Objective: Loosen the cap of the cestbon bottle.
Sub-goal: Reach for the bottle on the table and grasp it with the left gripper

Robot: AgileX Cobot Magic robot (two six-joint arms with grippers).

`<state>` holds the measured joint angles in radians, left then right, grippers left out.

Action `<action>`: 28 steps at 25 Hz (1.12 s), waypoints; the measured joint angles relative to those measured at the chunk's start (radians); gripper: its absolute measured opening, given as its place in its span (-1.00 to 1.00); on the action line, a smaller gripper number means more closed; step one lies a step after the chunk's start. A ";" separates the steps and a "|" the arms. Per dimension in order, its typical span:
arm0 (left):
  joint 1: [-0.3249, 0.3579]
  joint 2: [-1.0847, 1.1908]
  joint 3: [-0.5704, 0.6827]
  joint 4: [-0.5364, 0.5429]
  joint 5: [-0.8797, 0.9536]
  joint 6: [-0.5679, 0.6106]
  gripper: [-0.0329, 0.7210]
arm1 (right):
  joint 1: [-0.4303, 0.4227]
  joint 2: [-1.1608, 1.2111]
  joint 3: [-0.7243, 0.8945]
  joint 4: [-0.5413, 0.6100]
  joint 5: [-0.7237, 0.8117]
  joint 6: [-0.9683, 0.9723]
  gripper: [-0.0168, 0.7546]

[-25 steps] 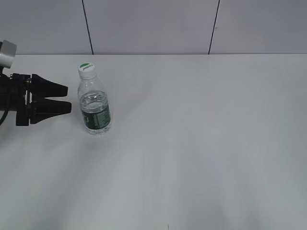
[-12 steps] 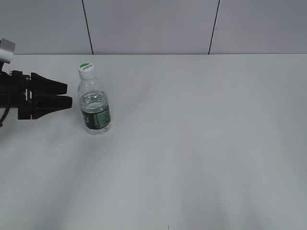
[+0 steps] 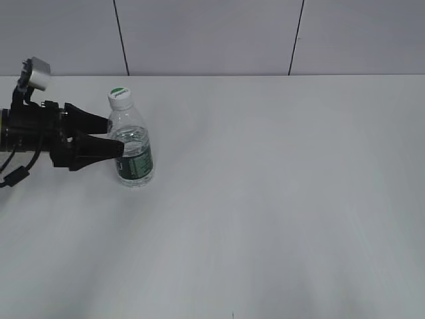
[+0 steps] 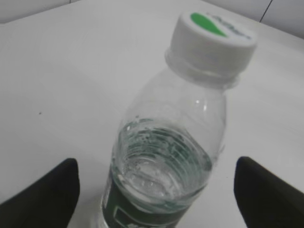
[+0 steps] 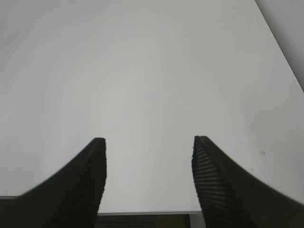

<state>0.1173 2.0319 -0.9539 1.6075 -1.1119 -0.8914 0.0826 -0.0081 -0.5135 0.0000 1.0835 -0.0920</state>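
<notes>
Now that the left claw (image 3: 114, 135) has advanced, spread wide around the cestbon bottle (image 3: 132, 148) (cap (image 3: 119, 97) untouched), a bracing grip looks imminent.

A lab-like test bench: bare white table (image 3: 279, 199), grey panelled wall (image 3: 212, 33).

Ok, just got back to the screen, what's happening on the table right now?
The left gripper has come in from the left edge and its open fingers now sit on either side of the cestbon bottle, level with its mid body, without having closed on it. The bottle stands upright on the white table, part full, with its white cap on. The right gripper is open over bare table and holds nothing; it is out of the exterior view.
</notes>
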 joint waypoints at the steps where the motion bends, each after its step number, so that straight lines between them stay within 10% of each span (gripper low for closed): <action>1: -0.009 0.000 0.000 -0.003 0.026 0.000 0.69 | 0.000 0.000 0.000 0.000 0.000 0.000 0.19; 28: -0.077 0.295 -0.142 -0.071 -0.096 0.159 0.60 | 0.000 0.000 0.000 0.000 0.000 0.000 0.19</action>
<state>0.0399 2.3265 -1.0961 1.5369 -1.2077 -0.7326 0.0826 -0.0081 -0.5135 0.0000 1.0835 -0.0920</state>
